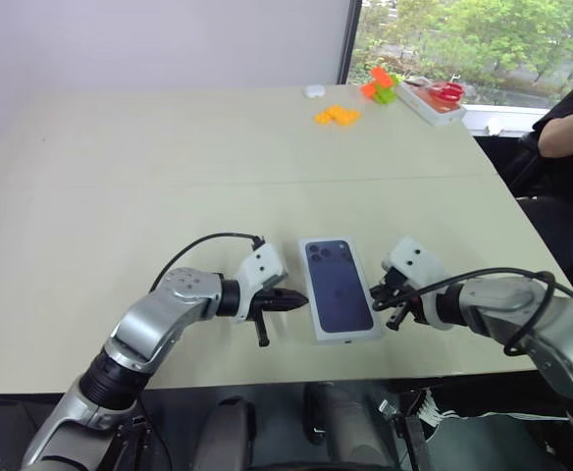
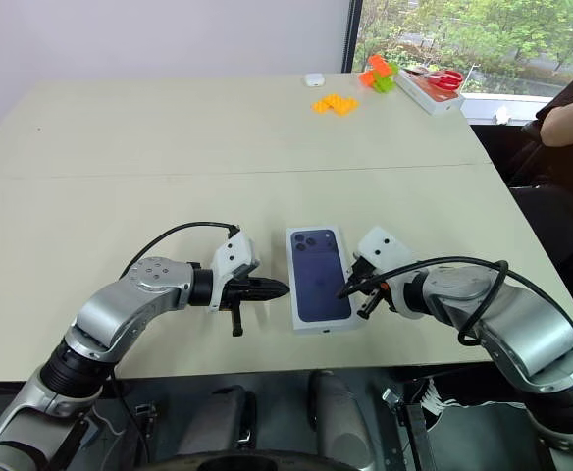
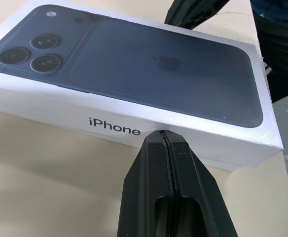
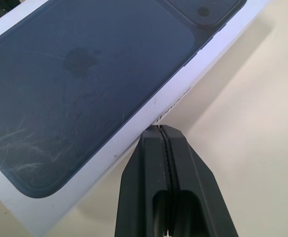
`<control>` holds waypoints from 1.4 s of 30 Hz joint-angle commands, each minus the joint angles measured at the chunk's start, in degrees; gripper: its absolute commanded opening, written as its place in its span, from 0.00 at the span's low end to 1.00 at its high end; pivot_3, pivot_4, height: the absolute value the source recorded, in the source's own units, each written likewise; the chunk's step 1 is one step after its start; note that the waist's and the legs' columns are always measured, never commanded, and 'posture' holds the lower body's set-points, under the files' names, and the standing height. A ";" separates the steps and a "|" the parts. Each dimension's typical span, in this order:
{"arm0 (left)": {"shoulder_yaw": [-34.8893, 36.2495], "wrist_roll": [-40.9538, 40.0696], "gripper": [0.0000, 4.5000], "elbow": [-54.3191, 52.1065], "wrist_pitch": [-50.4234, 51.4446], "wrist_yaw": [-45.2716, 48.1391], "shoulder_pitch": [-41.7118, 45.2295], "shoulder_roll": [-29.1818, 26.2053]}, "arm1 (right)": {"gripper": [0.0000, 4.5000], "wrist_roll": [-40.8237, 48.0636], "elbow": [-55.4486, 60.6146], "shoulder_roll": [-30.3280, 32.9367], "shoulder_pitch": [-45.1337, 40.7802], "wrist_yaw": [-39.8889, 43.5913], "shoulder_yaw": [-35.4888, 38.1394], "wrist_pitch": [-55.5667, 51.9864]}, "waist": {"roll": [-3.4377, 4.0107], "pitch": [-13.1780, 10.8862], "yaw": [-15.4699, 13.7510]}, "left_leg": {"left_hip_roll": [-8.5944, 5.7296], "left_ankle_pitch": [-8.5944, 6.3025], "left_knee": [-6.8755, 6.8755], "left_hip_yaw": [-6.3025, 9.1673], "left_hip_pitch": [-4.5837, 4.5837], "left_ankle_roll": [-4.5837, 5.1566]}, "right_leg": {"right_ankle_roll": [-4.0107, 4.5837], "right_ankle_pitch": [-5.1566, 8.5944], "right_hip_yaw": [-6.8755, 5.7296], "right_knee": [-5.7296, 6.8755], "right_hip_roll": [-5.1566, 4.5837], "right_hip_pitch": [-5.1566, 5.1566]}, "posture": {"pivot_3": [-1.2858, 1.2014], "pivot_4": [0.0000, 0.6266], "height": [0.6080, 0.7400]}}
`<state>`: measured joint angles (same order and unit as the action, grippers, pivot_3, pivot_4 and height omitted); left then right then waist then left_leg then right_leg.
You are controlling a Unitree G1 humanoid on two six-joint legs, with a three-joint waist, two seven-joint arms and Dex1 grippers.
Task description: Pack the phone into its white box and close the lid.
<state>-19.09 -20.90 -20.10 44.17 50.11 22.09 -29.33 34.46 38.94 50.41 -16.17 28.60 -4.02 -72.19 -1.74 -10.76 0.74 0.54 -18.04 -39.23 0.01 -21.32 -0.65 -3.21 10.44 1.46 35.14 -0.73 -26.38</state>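
Lid (image 1: 339,287): we log it seated on the white box, low centre of frame on the worktop (image 1: 120,177), long axis running away from us. Left gripper (image 1: 296,301) and right gripper (image 1: 383,296) flank its long sides, jaws pressed shut, empty, about equally near.

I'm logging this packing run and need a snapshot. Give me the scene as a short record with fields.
lid: on the box, phone picture up
left gripper: shut, tips at the lid's left side wall
right gripper: shut, tips at the lid's right side wall
table: beige, box near the front edge
far corner: orange blocks, tray with red scissors
person: arm at the right edge
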 commanded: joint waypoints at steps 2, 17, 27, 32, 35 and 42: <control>0.90 -0.88 0.00 -1.46 -1.53 0.89 0.54 -0.33 | 0.00 0.15 2.36 0.97 0.06 2.00 0.45 2.07 | 0.00 0.00 0.01 | 0.00 0.00 0.00 0.00 0.00 0.00 | 0.00 0.00 0.00 0.00 0.00 0.00 | 0.52 0.24 0.89; 9.03 -5.91 0.00 5.97 1.83 -6.76 9.50 7.19 | 0.00 6.01 9.56 6.62 11.56 14.65 11.56 12.27 | -0.03 0.02 -0.14 | -0.06 0.00 -0.04 0.05 0.01 0.00 | -0.03 -0.01 -0.03 -0.02 -0.02 0.12 | 0.52 0.24 0.89; -4.61 6.82 0.00 12.64 -1.17 -7.42 11.99 5.89 | 0.00 0.64 7.10 6.16 12.88 7.81 0.02 9.35 | -0.04 0.03 -0.11 | -0.06 0.00 -0.03 0.02 0.03 0.00 | 0.00 0.00 0.02 0.03 0.01 0.18 | 0.52 0.24 0.89; -5.32 7.86 0.00 13.29 -0.24 -7.35 11.48 6.17 | 0.00 -0.17 5.70 5.58 13.36 6.47 -1.24 8.65 | -0.14 0.21 0.00 | -0.03 -0.03 -0.02 0.06 0.21 0.06 | 0.16 0.13 -0.02 -0.06 0.03 0.64 | 0.52 0.24 0.89; -5.66 8.28 0.00 13.19 -0.34 -7.19 10.77 6.07 | 0.00 -0.41 5.58 5.66 13.42 6.34 -1.40 8.81 | -0.18 0.26 0.00 | -0.02 -0.10 0.03 0.05 0.94 0.15 | 0.20 0.22 -0.02 -0.15 0.03 1.04 | 0.52 0.24 0.89; 5.08 2.73 0.00 10.39 -5.72 -8.16 7.55 8.85 | 0.00 0.42 4.77 0.80 11.14 4.88 6.81 14.64 | -0.23 0.37 0.05 | 0.03 -0.16 0.05 0.13 0.96 0.24 | 0.22 0.30 -0.01 -0.11 0.02 1.05 | 0.52 0.24 0.89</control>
<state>-19.63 -15.12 -7.26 40.03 42.49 29.51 -21.33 34.90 43.98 52.96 -3.57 34.74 -1.53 -60.09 -1.97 -10.39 0.79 0.57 -18.19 -39.18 0.13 -20.36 -0.41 -3.00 10.73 1.45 35.06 -0.70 -25.39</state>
